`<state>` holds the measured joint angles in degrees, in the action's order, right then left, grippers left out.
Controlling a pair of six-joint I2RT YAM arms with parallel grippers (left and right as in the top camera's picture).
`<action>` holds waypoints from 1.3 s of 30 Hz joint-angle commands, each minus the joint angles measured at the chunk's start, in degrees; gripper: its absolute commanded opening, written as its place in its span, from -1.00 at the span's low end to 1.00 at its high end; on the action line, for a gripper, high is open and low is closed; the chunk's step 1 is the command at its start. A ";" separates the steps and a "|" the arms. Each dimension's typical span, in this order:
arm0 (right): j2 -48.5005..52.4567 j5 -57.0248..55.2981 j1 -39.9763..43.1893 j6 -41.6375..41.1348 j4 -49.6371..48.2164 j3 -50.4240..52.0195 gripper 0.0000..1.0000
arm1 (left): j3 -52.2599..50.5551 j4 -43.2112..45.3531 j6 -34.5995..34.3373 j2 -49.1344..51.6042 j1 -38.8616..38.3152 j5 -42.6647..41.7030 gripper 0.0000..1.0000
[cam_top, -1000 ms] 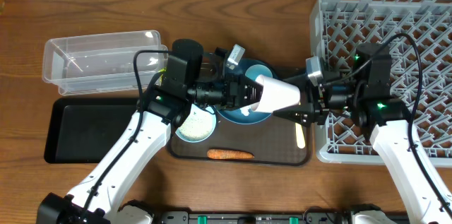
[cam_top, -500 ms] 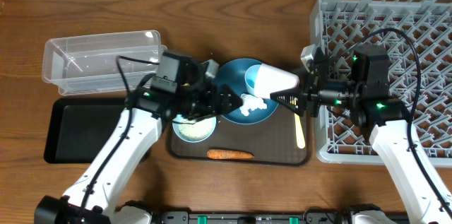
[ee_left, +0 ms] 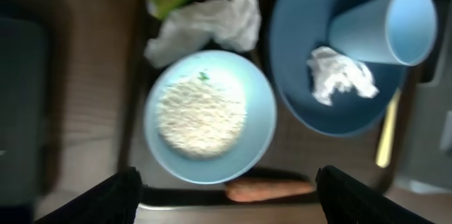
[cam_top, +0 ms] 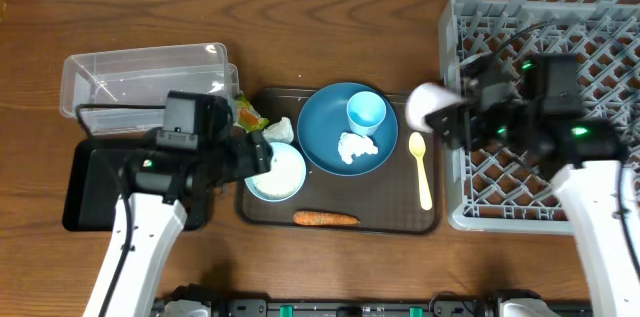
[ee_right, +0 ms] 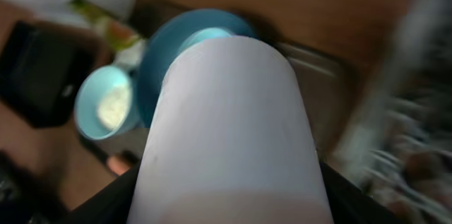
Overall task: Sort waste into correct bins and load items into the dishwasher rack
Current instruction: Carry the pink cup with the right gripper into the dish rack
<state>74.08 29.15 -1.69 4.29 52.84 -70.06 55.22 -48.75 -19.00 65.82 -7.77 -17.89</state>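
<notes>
My right gripper (cam_top: pixel 448 117) is shut on a small pale pinkish-white cup (cam_top: pixel 428 105) held in the air at the grey rack's (cam_top: pixel 590 37) left edge; the cup fills the right wrist view (ee_right: pixel 229 125). My left gripper (cam_top: pixel 262 154) is open and empty above the light-blue bowl (cam_top: pixel 292 179) of rice grains (ee_left: pixel 201 114). The dark-blue plate (cam_top: pixel 320 127) holds the light-blue cup (cam_top: pixel 365 112) and a tissue (cam_top: pixel 355 147). Another tissue (cam_top: pixel 280 129) and the wrapper (cam_top: pixel 247 114) lie at the bowl's far side. The carrot (cam_top: pixel 325 219) and yellow spoon (cam_top: pixel 421 167) lie on the brown tray (cam_top: pixel 400 225).
The clear tub (cam_top: pixel 140 77) stands at the back left, with the black tray (cam_top: pixel 100 187) in front of it, partly under my left arm. The brown tray sits between the bins and the rack.
My left gripper has drawn back left from the plate to over the rice bowl. My right gripper has carried the small cup right, off the tray to the rack's edge.
</notes>
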 commanded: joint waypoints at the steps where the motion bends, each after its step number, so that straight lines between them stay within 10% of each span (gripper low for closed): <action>1: -1.44 -8.41 4.24 -1.09 3.61 -7.85 -0.37 | 0.52 -0.76 1.42 -0.63 0.37 5.22 0.63; 16: 2.93 -31.82 29.53 -13.44 10.67 -13.22 -0.40 | 0.52 -1.14 1.40 -0.57 0.37 5.33 0.63; 39: 19.63 -33.81 49.00 -20.17 3.52 -13.18 -0.49 | 0.50 -1.79 1.40 -0.57 0.37 5.33 0.64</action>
<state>91.44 -3.92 45.93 -14.09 56.45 -82.65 55.22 -50.37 -18.13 65.52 -7.64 -13.28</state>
